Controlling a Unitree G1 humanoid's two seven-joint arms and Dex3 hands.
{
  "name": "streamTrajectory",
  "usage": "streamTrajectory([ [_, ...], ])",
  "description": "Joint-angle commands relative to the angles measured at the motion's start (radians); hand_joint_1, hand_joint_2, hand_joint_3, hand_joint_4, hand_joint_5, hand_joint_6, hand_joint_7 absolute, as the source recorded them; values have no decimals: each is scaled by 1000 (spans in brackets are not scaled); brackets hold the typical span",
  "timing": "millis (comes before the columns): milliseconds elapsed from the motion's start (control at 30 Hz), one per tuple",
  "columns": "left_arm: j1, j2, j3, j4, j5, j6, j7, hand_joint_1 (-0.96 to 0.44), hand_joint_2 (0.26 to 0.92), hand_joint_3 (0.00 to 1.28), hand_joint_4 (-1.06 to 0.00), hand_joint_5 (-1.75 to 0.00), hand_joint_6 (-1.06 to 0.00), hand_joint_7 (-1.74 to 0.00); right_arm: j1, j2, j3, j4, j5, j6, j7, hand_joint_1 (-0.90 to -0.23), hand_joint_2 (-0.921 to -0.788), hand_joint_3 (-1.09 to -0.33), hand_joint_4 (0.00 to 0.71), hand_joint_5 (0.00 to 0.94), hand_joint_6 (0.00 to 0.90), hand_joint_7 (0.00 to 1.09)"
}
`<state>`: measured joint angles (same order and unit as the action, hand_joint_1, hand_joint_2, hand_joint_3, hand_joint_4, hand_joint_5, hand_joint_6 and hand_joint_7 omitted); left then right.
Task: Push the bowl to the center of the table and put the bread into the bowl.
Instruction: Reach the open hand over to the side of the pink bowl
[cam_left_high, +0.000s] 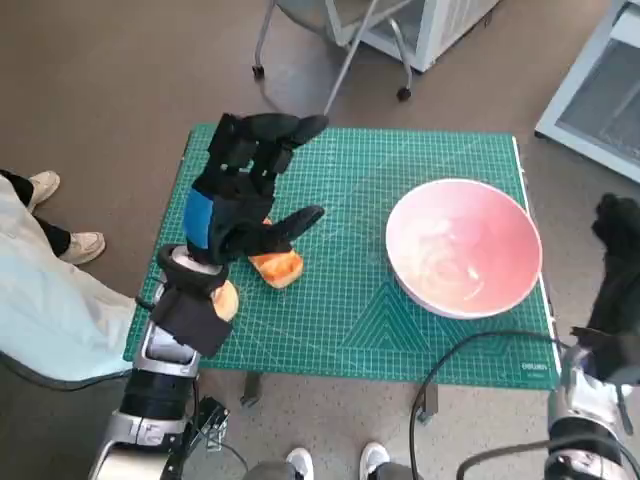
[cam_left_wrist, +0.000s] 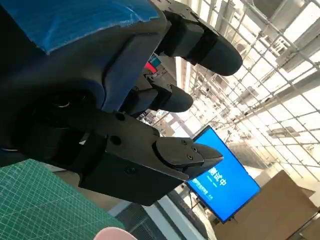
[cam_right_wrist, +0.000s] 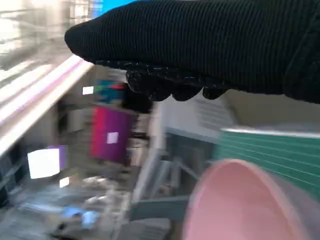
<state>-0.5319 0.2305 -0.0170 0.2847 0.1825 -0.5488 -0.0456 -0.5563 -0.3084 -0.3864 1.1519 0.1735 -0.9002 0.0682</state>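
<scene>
A pink bowl (cam_left_high: 465, 245) stands empty on the right side of the green cutting mat (cam_left_high: 400, 170), close to the table's right edge. An orange-brown piece of bread (cam_left_high: 280, 268) lies on the left part of the mat. My left hand (cam_left_high: 240, 200) hovers high above and behind the bread with its fingers spread and nothing in them. The left wrist view shows that hand (cam_left_wrist: 100, 125) with its black fingers apart. A second bread-coloured piece (cam_left_high: 226, 300) shows beside my left wrist. My gloved right hand (cam_left_high: 620, 240) hangs off the table's right edge beside the bowl, holding nothing. The glove (cam_right_wrist: 210, 45) is higher than the bowl's rim (cam_right_wrist: 240, 200).
A wheeled chair (cam_left_high: 340, 40) and a white cabinet (cam_left_high: 440, 25) stand behind the table. A person's legs and shoes (cam_left_high: 60, 240) are at the left, and more shoes (cam_left_high: 300, 462) are at the front edge. A black cable (cam_left_high: 450, 370) loops over the front right corner.
</scene>
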Motion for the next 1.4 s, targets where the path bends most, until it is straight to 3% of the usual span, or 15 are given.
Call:
streamTrajectory([
  [33, 10, 10, 10, -21, 0, 12, 4, -4, 750, 410, -156, -672, -160, -983, -23, 57, -20, 50, 54, 76, 54, -485, -921, -824, 319, 0, 63, 734],
  [167, 14, 14, 11, -28, 0, 17, 2, -4, 752, 405, -159, -666, -162, -981, -47, 87, -27, 77, 74, 133, 80, -468, -921, -852, 305, 0, 66, 730],
  [433, 27, 22, 12, -43, 3, 25, 3, -10, 758, 394, -165, -651, -166, -972, -90, 125, -29, 109, 76, 220, 79, -465, -921, -857, 299, 1, 63, 727],
  [600, 41, 30, 16, -59, 3, 30, 2, -16, 770, 372, -179, -623, -175, -953, -125, 151, -46, 122, 93, 272, 88, -473, -921, -854, 289, 0, 65, 723],
  [1000, 73, 53, 35, -81, -2, 27, 3, -41, 810, 305, -214, -545, -197, -904, -208, 211, -74, 135, 128, 349, 88, -487, -921, -859, 278, 0, 65, 716],
  [1200, 88, 60, 48, -93, 2, 28, 7, -64, 853, 228, -249, -481, -219, -866, -249, 240, -92, 137, 146, 372, 96, -492, -921, -850, 227, 1, 9, 816],
  [1400, 102, 65, 58, -106, 14, 28, 18, -77, 881, 175, -266, -452, -231, -842, -281, 261, -104, 143, 158, 390, 95, -488, -921, -836, 229, 6, 0, 901],
])
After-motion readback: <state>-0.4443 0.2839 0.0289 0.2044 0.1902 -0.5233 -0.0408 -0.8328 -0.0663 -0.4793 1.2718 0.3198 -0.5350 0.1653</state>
